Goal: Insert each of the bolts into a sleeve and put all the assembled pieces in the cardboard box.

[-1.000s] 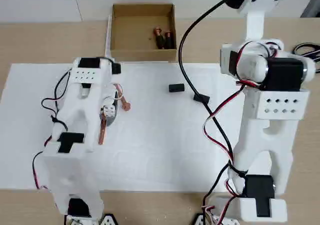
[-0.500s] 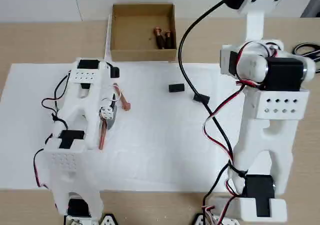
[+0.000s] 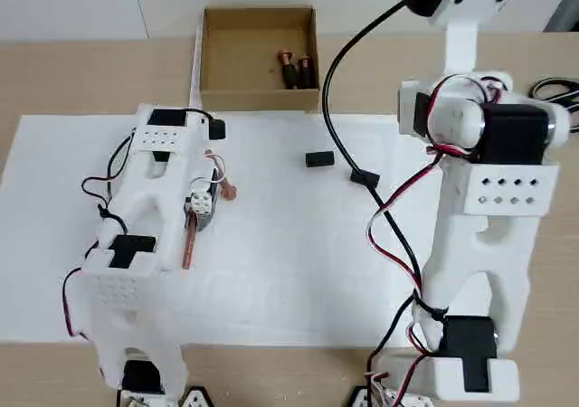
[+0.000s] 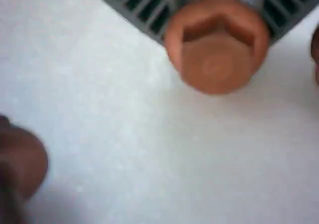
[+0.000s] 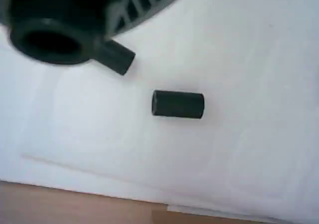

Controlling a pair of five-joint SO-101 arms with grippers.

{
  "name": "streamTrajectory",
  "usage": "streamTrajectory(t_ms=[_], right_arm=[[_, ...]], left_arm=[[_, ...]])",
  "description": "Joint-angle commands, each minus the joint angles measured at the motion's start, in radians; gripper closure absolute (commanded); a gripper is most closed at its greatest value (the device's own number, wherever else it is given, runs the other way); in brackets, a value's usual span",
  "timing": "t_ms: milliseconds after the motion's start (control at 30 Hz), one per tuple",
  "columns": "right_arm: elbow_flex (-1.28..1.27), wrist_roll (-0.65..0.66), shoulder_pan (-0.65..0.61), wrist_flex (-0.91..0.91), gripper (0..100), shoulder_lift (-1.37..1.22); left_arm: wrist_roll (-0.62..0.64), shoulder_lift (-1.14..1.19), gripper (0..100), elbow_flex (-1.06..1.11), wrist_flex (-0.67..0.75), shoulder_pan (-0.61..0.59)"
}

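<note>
Your left hand [image 3: 208, 201] clamped a bolt [image 4: 215, 50] low over the paper [image 3: 271, 271]. Your right hand [image 5: 84, 20] pinched a sleeve [image 5: 47, 41], bore exposed, probably so the two could mate. Two other sleeves lay loose nearby, and two assembled pieces [image 3: 297, 68] sat in the cardboard box [image 3: 237, 63].

Free room: a wide strip of white sheet [image 3: 289, 280] btwn the arms, front edge to mid-table. Left arm [image 3: 149, 235] covers the sheet's left part; right arm [image 3: 479, 208] stands along its right edge. Black cable [image 3: 326, 108] loops across the way to the cardboard box [image 3: 237, 59] from the right. Loose sleeves lie mid-sheet, near the cable. Box open on top w/ assembled pieces [image 3: 296, 68] at its right side, room at left.
</note>
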State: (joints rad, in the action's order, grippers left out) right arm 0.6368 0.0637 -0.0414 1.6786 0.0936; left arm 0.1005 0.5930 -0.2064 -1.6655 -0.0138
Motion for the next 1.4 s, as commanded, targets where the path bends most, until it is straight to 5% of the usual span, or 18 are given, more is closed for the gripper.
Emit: streamTrajectory(t_ms=[0, 233, 633, 900, 1367], right_arm=[[0.005, 0.014, 0.012, 0.004, 99.5, 0.050], [0.005, 0.014, 0.012, 0.004, 99.5, 0.050], [0.005, 0.012, 0.004, 0.004, 99.5, 0.058], [-0.011, 0.014, -0.042, 0.004, 99.5, 0.354], [-0.908, 0.014, -0.260, -0.085, 99.5, 0.981]], left_arm=[[0.015, 0.011, 99, -0.008, 0.048, -0.006], [0.015, -0.048, 99, -0.035, -0.002, 0.037], [0.015, -0.488, 99, -0.036, -0.058, 0.041], [0.017, -0.704, 99, -0.030, -0.087, 0.063], [0.186, -0.948, 99, -0.030, 0.028, 0.270]])
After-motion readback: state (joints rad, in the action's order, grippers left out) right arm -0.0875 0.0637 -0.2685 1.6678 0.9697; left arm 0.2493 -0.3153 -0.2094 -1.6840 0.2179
